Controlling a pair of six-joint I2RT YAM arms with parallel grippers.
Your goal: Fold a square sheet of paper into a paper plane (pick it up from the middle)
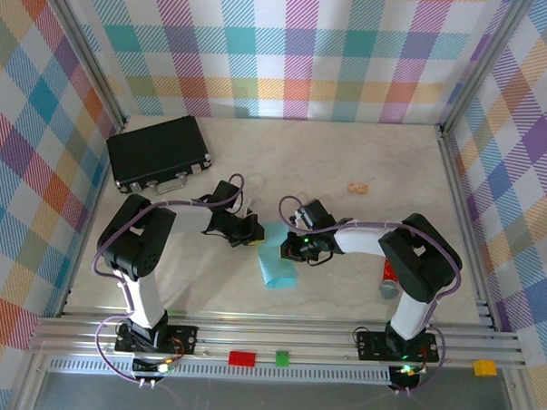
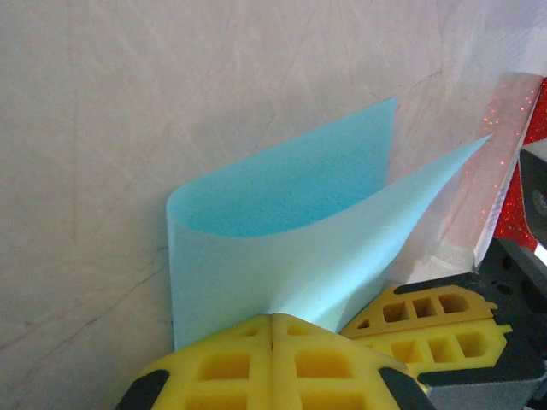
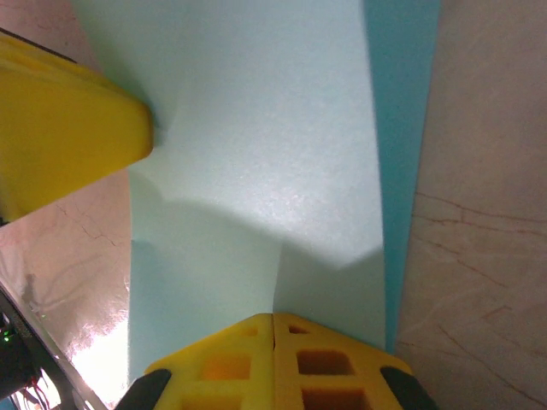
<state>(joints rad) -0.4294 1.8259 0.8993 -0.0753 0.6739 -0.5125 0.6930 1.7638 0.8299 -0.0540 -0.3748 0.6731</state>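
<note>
The square sheet of paper (image 1: 276, 264) is light turquoise-blue and lies bent over on itself in the middle of the table, between the two grippers. My left gripper (image 1: 250, 232) is shut on its edge; in the left wrist view the paper (image 2: 282, 248) curves up from the closed yellow fingertips (image 2: 272, 320). My right gripper (image 1: 295, 248) is shut on the sheet from the other side, and a crease runs up the paper (image 3: 256, 171) from its pinch (image 3: 273, 318). The left gripper's yellow finger (image 3: 68, 137) shows at the upper left of the right wrist view. The paper plane is out of view.
A black case (image 1: 160, 152) lies at the back left. A small tan scrap (image 1: 357, 187) sits behind the right arm, and a red can with a silver end lies by that arm's elbow. Checked walls enclose three sides of the table.
</note>
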